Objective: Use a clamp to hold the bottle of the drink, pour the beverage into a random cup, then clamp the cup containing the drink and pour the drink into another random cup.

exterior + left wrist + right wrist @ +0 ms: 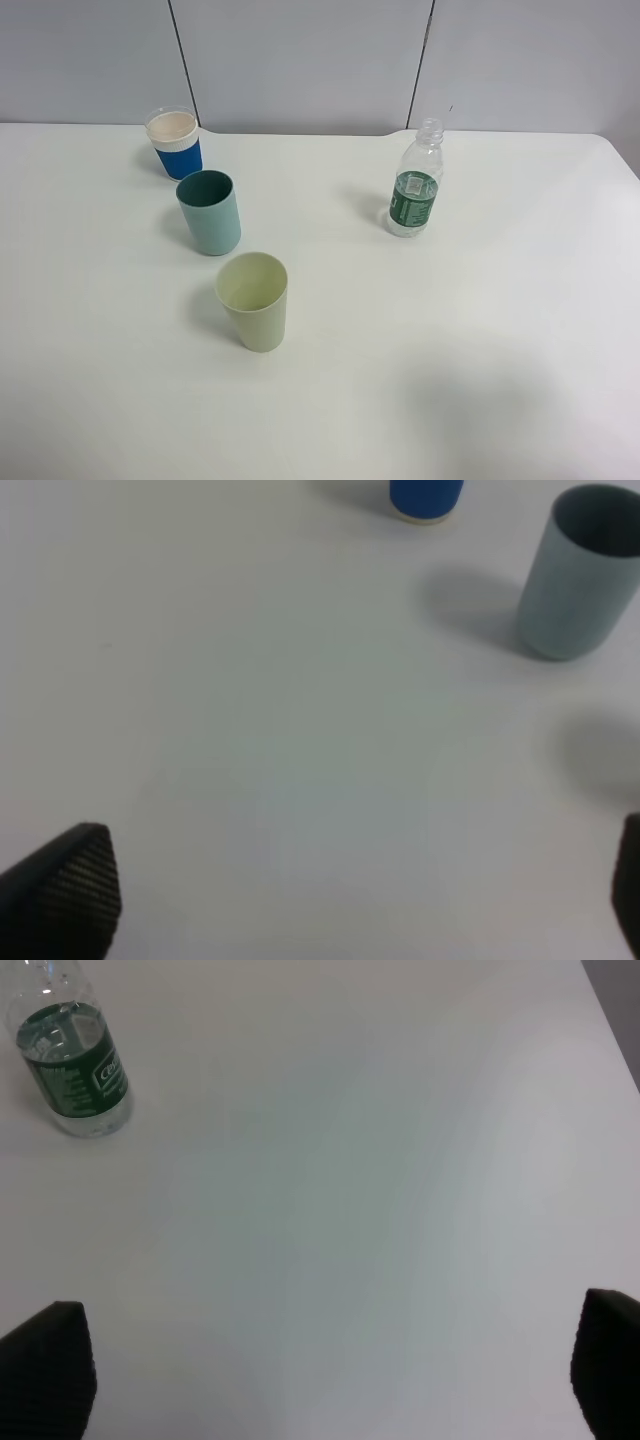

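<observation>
On the white desk [480,330] four things stand upright. The bottle [415,190] is uncapped and stands right of the middle, towards the far edge, well apart from the cups. The three cups form a line on the left half: a blue-sleeved paper cup [174,143] nearest the far edge, the teal cup [210,213] just in front of it, and the yellow cup [254,300] nearer the middle of the desk. None of them touch.

The high view shows all four things but neither arm nor gripper. Whether the bottle holds liquid cannot be told from it.

The left wrist view shows the left gripper [350,890] spread wide, one ribbed dark fingertip [70,885] at one side of the picture and a sliver of the other at the opposite side, nothing between them but bare desk. Ahead of it stand the teal cup [578,575], dark inside, and the base of the paper cup [425,498]. The yellow cup is not in this view.

The right wrist view shows the right gripper [330,1370] likewise spread wide over bare desk, holding nothing. Ahead and off to one side stands the bottle [72,1065], its green label band plain to see. An edge of the desk shows at the far side of this picture. No cup shows here.
</observation>
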Robot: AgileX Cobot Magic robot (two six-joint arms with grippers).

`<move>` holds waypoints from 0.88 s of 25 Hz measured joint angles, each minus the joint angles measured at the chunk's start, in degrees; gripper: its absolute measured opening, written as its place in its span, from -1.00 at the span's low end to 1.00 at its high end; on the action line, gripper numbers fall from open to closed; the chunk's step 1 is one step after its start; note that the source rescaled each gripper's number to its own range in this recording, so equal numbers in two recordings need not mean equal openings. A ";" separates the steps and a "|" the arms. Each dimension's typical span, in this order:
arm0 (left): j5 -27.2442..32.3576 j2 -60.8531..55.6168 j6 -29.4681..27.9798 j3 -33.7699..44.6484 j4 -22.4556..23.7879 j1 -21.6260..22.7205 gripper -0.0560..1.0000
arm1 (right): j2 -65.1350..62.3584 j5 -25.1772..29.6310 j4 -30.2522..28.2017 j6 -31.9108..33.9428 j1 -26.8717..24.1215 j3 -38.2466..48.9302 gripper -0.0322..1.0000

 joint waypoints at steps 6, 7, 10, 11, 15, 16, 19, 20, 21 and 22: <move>-0.06 0.00 0.11 0.00 -0.04 0.00 0.99 | 0.00 0.00 0.00 0.00 0.00 0.00 1.00; -0.06 0.00 0.11 0.00 -0.04 0.00 0.99 | 0.00 0.00 0.00 0.00 0.00 0.00 1.00; -0.06 0.00 0.16 0.00 -0.04 0.00 0.99 | 0.00 0.00 0.00 0.00 0.00 0.00 1.00; -0.06 0.00 0.15 0.00 -0.04 0.00 0.99 | 0.00 0.00 0.00 0.00 0.00 0.00 1.00; -0.06 0.00 0.15 0.00 -0.04 0.00 0.99 | 0.00 0.00 0.00 0.00 0.00 0.00 1.00; -0.06 0.00 0.15 0.00 -0.04 0.00 0.99 | 0.00 0.00 0.00 0.00 0.00 0.00 1.00; -0.06 0.00 0.15 0.00 -0.04 0.00 0.99 | 0.00 0.00 0.00 0.00 0.00 0.00 1.00; -0.06 0.00 0.15 0.00 -0.04 0.00 0.99 | 0.00 0.00 0.00 0.00 0.00 0.00 1.00; -0.06 0.00 0.15 0.00 -0.04 0.00 0.99 | 0.00 0.00 0.00 0.00 0.00 0.00 1.00; -0.06 0.00 0.15 0.00 -0.04 0.00 0.99 | 0.00 0.00 0.00 0.00 0.00 0.00 1.00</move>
